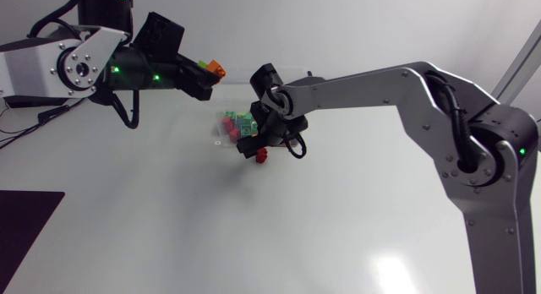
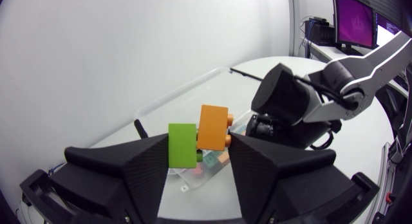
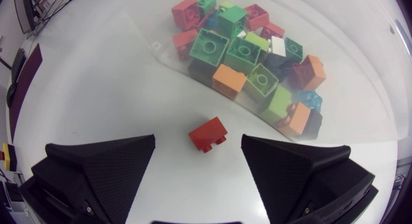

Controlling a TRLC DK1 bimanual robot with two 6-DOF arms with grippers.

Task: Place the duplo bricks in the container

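Right claw hovers open, red brick between its fingers.

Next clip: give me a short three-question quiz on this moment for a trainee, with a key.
1. Multiple choice: what is the left gripper shut on? A a green brick and an orange brick; B one purple brick; C nothing.
2. Fill in: the right gripper hovers ___ (open/shut) over the red brick.
3. True or false: the red brick lies inside the clear container.
Key: 1 A; 2 open; 3 false, it lies on the table outside it.
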